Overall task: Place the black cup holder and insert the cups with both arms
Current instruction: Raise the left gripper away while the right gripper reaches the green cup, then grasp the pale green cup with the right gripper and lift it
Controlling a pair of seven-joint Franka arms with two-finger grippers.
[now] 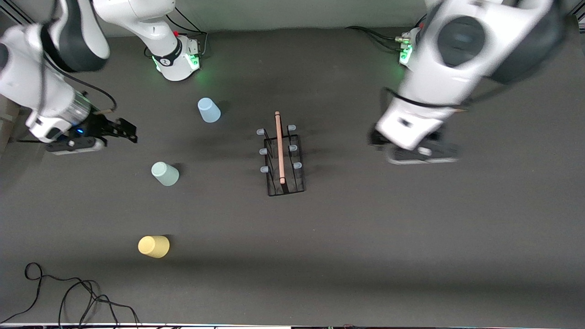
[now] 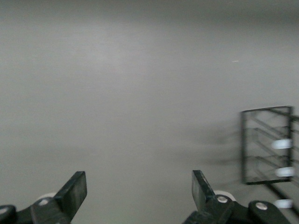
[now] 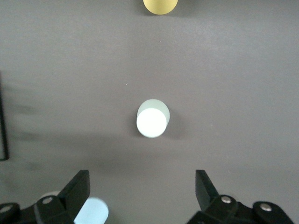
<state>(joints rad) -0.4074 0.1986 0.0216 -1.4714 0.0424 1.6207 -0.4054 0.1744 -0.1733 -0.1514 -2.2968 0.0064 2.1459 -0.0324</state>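
The black cup holder [image 1: 283, 160] stands at the table's middle, its wooden rod handle on top and pale pegs along both sides. The light blue cup [image 1: 209, 110], mint green cup [image 1: 165, 173] and yellow cup [image 1: 154, 246] stand apart toward the right arm's end. My right gripper [image 1: 129, 130] is open and empty above the table beside the blue and mint cups. Its wrist view shows the gripper [image 3: 140, 186], the mint cup [image 3: 153, 119], the yellow cup [image 3: 160, 5] and the blue cup [image 3: 92, 212]. My left gripper [image 1: 418, 153] is open and empty [image 2: 138, 186] over bare table beside the holder [image 2: 266, 144].
Loose black cables [image 1: 68, 297] lie at the table's near corner toward the right arm's end. The two green-lit arm bases [image 1: 180, 61] [image 1: 406, 50] stand along the table's edge farthest from the camera. The grey tabletop [image 1: 411, 237] stretches wide around the holder.
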